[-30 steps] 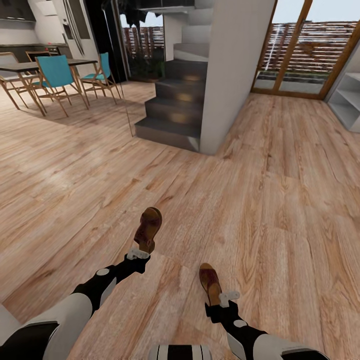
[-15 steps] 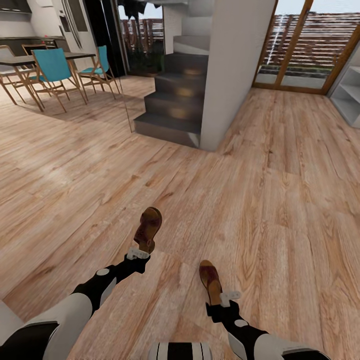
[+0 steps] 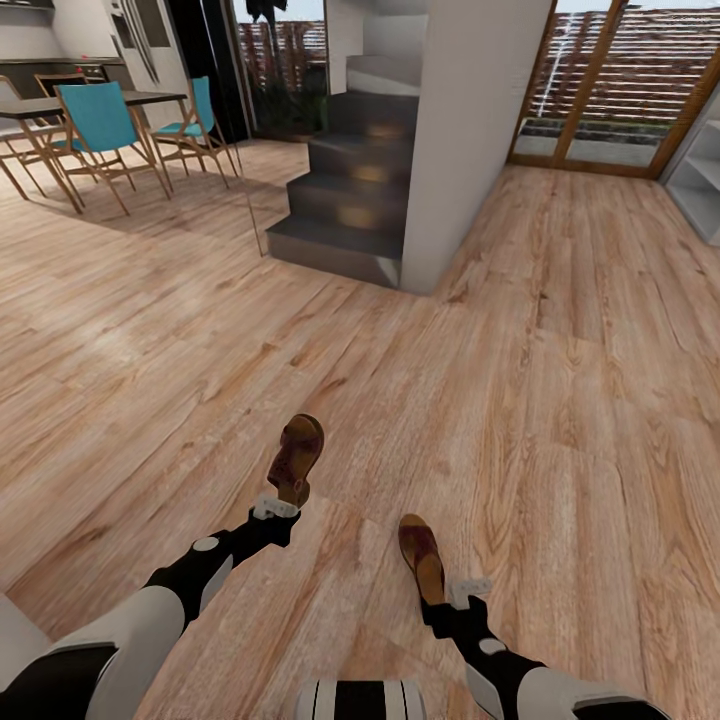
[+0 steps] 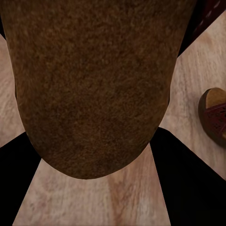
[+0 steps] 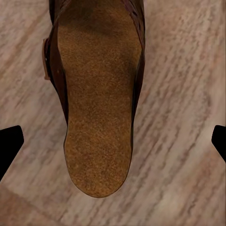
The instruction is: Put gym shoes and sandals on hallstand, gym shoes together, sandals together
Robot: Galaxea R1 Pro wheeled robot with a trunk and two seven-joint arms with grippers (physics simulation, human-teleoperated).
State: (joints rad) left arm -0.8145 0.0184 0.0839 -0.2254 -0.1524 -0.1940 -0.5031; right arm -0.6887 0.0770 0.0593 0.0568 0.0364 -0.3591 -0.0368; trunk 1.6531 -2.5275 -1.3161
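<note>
Clamping the heel end of the first sandal (image 3: 297, 455), the left gripper (image 3: 275, 507) carries it toe-forward ahead of the black-and-white forearm. In the left wrist view the rounded, grainy tan footbed (image 4: 94, 84) lies close to the camera, and its edges meet the dark fingers (image 4: 188, 179) on both sides, so the grasp looks closed on it. The second sandal (image 3: 421, 558) lies just ahead of the right gripper (image 3: 470, 588). It is dark brown leather with a wide strap over the toe and a suede-like tan footbed, its heel toward the gripper. In the right wrist view that sandal (image 5: 96, 108) sits between the two black fingertips (image 5: 9, 141), which are spread wide and stand clear of it on either side, so this gripper is released. I cannot tell whether the sole rests on the boards. Its toe also shows in the left wrist view (image 4: 214, 115), beside the first. The corridor floor (image 3: 560, 450) is light-brown plank laminate with strong wavy grain, and it runs bare toward the hallstand (image 3: 700, 190), a white open shelf unit cut off at the picture's edge, well apart from both sandals. Straight ahead a plain white wall block (image 3: 470, 130) stands beside dark grey boxy stairs (image 3: 345, 215). Past them are wood-framed glass doors (image 3: 600, 90), and off to the left teal chairs (image 3: 95, 125) with thin wooden legs stand at a dark table (image 3: 30, 105).
</note>
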